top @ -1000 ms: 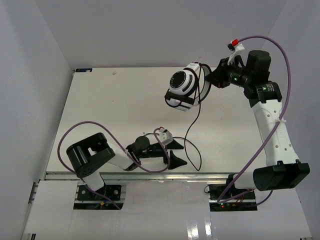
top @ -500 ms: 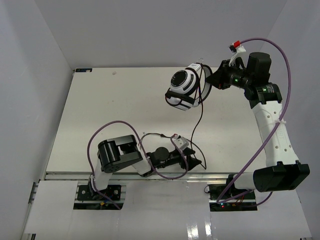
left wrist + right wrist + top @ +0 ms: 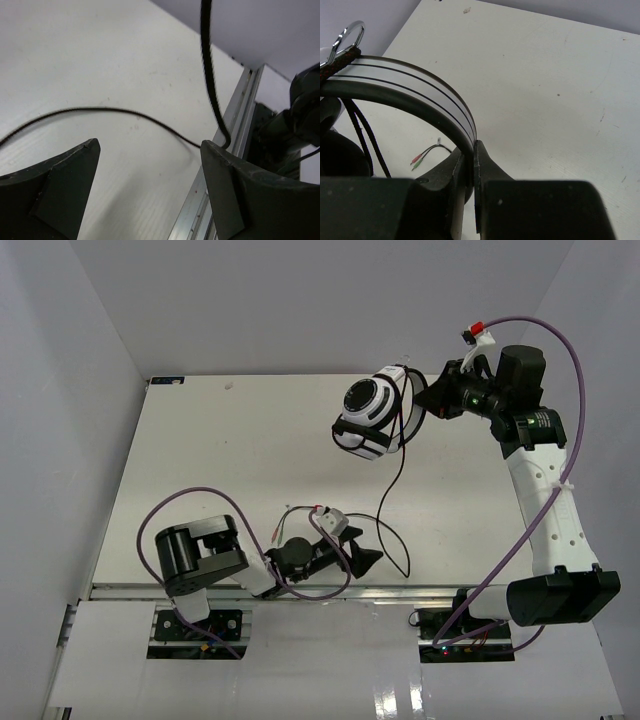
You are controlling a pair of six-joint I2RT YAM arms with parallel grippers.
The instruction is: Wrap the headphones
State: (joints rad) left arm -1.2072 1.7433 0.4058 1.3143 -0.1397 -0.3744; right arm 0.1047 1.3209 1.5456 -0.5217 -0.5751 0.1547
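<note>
A: Two arms are at work here. The right fingers [image 3: 490, 171] are pressed together on the headband of the headphones [image 3: 368, 412]. The headphones hang in the air over the far right of the tabletop [image 3: 220, 440], at about one o'clock.

B: And the left fingers [image 3: 60, 195]?

A: They are spread wide and hold nothing, low near the front edge at about six o'clock. The cable [image 3: 125, 111] lies on the tabletop just beyond them.

B: What can go wrong from here?

A: I think the closing may miss. The cable is thin and flat on the surface, so the fingers can shut on nothing or push it away. It is also close to the metal rail [image 3: 192, 220] and may catch there. A hard pull would reach the headband, where the hold is narrow, and the headphones may turn or slip out.

B: And the plugs [image 3: 417, 160]?

A: They are loose on the tabletop, so they may drag and snag.
</note>
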